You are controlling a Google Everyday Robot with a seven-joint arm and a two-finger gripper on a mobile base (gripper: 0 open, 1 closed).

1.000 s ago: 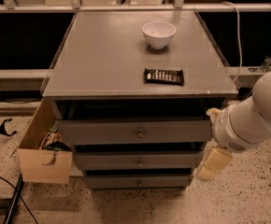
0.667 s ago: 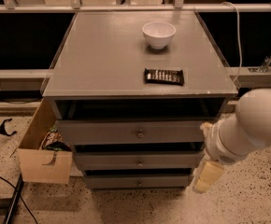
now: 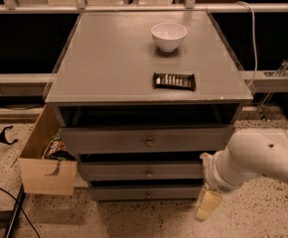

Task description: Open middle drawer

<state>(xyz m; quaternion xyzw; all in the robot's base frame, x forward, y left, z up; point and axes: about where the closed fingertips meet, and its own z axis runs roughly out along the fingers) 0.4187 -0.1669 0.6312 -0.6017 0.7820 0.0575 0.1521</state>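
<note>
The grey cabinet (image 3: 109, 63) has three grey drawer fronts stacked under its top. The middle drawer (image 3: 114, 171) is the flat front between the taller top front (image 3: 109, 140) and the slim bottom front (image 3: 119, 193). It has a small round metal knob (image 3: 148, 173) at its centre and looks closed. My gripper (image 3: 207, 206) hangs at the end of the white arm (image 3: 263, 160), low at the cabinet's right front corner. It is to the right of and below the middle drawer's knob, touching nothing.
A white bowl (image 3: 169, 35) and a dark snack bar (image 3: 174, 81) sit on the cabinet top. An open cardboard box (image 3: 47, 175) with items stands against the cabinet's left side. A black cable (image 3: 5, 195) lies on the speckled floor at the left.
My arm and gripper have moved down and a little left, from beside the top and middle drawers to beside the bottom drawer. The drawers have not moved.
</note>
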